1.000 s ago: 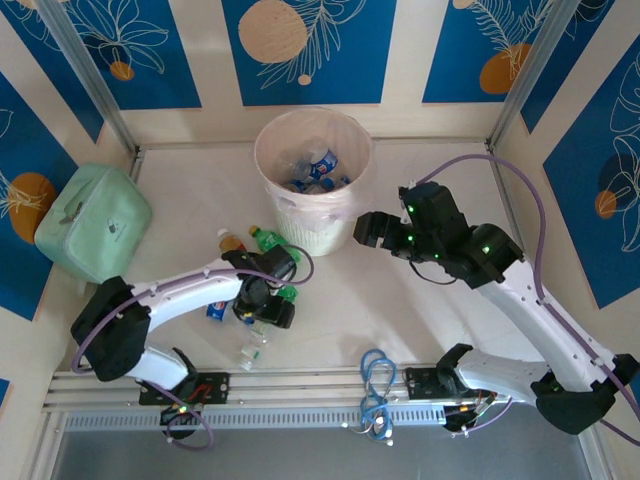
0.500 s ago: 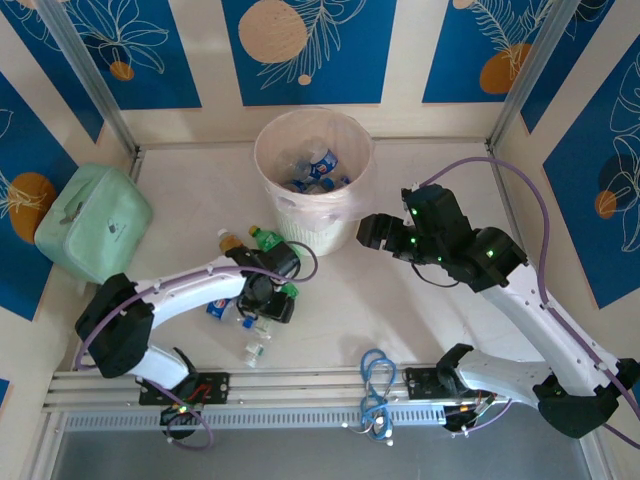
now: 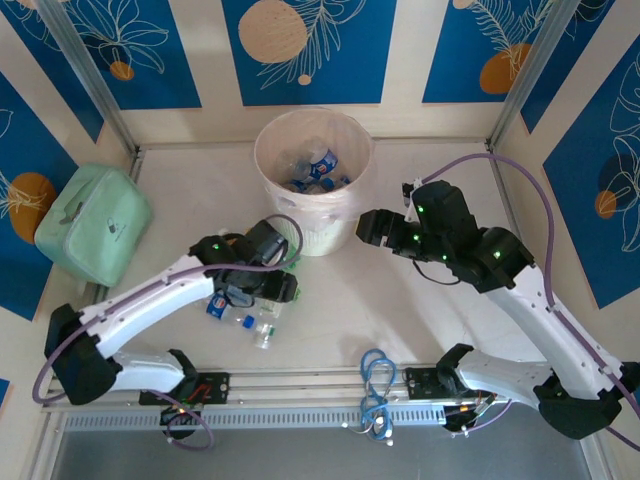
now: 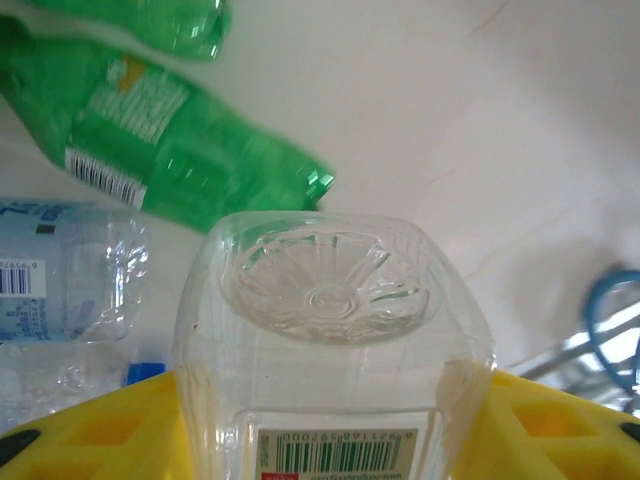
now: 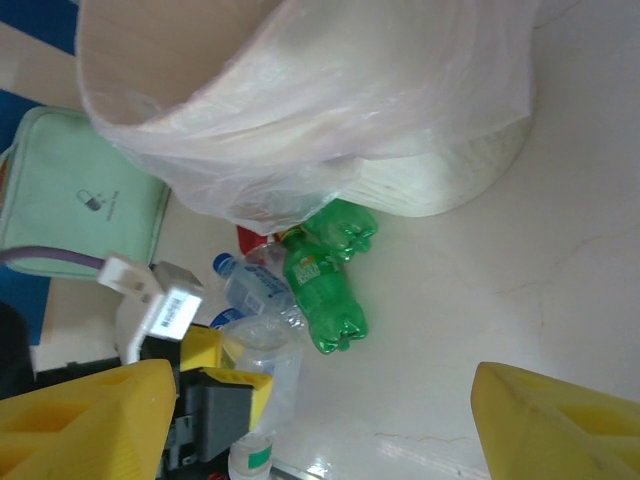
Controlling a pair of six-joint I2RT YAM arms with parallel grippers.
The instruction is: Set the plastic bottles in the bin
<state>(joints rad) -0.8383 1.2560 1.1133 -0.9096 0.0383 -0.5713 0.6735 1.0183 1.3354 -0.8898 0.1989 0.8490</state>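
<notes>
The left gripper [image 4: 330, 445] is closed on a clear bottle [image 4: 330, 330]. Its yellow fingers [image 4: 100, 430] press against the two sides, the ribbed base faces away from the wrist, and a barcode label shows between the fingers. Just past that base, a green bottle [image 4: 170, 150] lies on its side on the table [image 3: 430, 300], with a second green bottle [image 4: 150, 20] farther off. To the left of the held bottle lies a crumpled blue-labelled bottle [image 4: 55, 290], with a blue cap [image 4: 145, 372] beside it. A loop of blue cable [image 4: 615, 310] shows at the right edge.

From above, this gripper is near and left of the bin [image 3: 322, 228], close to its base. The neck of the held clear bottle [image 3: 262, 332] points towards the near edge.

The right gripper [image 5: 325, 400] is spread wide open with nothing between its fingers. It hangs just right of the bin and points towards it. Its camera looks across the bin's wall and the loose liner bag [image 5: 330, 100] to the green bottles at the foot of the bin. Something red is tucked behind them, too hidden to make out.

The bin stands at the far middle of the table and has several bottles inside [image 3: 318, 168]. A mint-green bag [image 3: 92, 222] sits at the far left. The cable coil lies at the near edge between the two arm bases.
</notes>
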